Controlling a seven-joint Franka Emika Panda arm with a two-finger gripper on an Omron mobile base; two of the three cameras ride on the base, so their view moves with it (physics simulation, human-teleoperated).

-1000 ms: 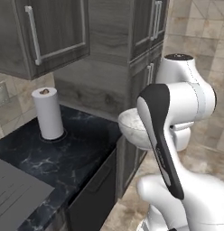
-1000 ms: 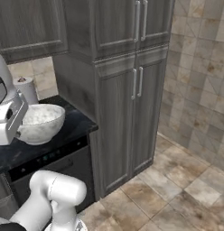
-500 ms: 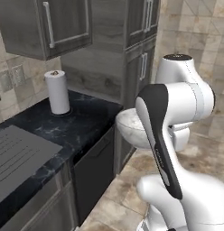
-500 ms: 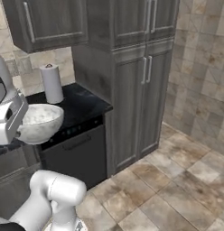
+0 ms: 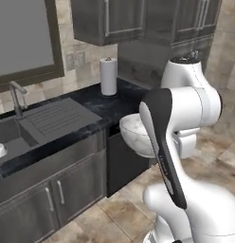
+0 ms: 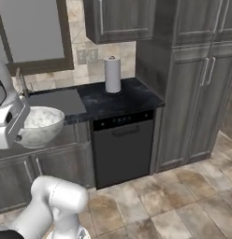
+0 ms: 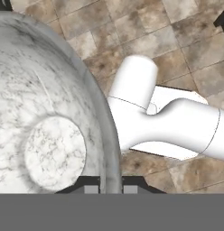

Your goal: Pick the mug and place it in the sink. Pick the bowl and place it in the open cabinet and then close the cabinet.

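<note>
- Left base view, far L: mug (image 5: 0, 150) sits low in the sink (image 5: 15, 137), just a small white round at the frame edge.
- Tap (image 5: 15, 97) stands behind the sink; ridged drainboard (image 5: 58, 115) lies to its R, set into the dark marbled bench (image 5: 103, 105).
- Paper towel roll (image 5: 108, 76) upright on the bench by the back wall, under the wall cabinet (image 5: 107, 19), whose doors look shut here.
- Bowl (image 5: 134, 135) is off the bench, in the air in front of the bench edge, its R part hidden behind the white arm. Hand itself hidden by the arm in this view.
- Right base view: bowl (image 6: 39, 125) at far L, rim up, speckled inside facing up, held out in front of the base cupboards, level w/ the bench (image 6: 122, 99) top. White block of the arm covers its L edge.
- This view adds the black dishwasher (image 6: 122, 148) under the bench and the tall cupboard (image 6: 197, 88) at R w/ slim bar handles; towel roll (image 6: 112, 74) mid-frame, wall cabinet (image 6: 120, 18) above it.
- Hand view: looks straight down into the bowl (image 7: 50, 135), flat round base plain to see, tiled floor (image 7: 145, 40) well below.
- Hand (image 7: 105, 188) is nearly closed, pinching the bowl's rim: one fingertip inside the wall, one outside, rim running between them. Neither base view shows that grip.
</note>
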